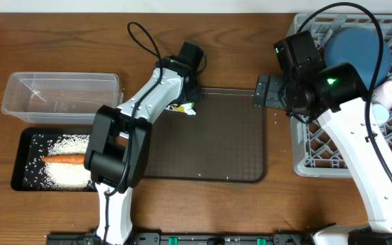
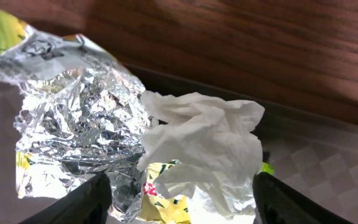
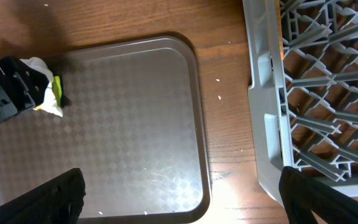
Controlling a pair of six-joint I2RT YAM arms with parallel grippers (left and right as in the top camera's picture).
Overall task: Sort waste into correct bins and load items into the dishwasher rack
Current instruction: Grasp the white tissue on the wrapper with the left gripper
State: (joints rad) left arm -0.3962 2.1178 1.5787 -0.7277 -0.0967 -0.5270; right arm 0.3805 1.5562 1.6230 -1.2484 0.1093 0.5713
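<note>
A crumpled silver, green and yellow foil wrapper [image 2: 73,112] lies with a white crumpled tissue [image 2: 204,143] at the back left corner of the brown tray [image 1: 216,143]. My left gripper [image 2: 182,200] is low over them, jaws open, one finger on each side of the tissue; from above it shows as the left gripper [image 1: 182,102] on the wrapper [image 1: 190,109]. My right gripper [image 3: 185,199] hangs open and holds nothing over the tray's right edge, next to the grey dishwasher rack [image 1: 305,146]. The black tray [image 1: 19,167] holds rice [image 1: 67,143] and a carrot [image 1: 65,160].
The clear tub [image 1: 60,92] stands behind the black tray. In the rack sit a dark blue bowl [image 1: 356,51], a whitish cup [image 1: 390,92] and a light blue cup [image 1: 381,113]. The right arm crosses over the rack's front. Wooden tabletop [image 3: 229,124] separates tray and rack.
</note>
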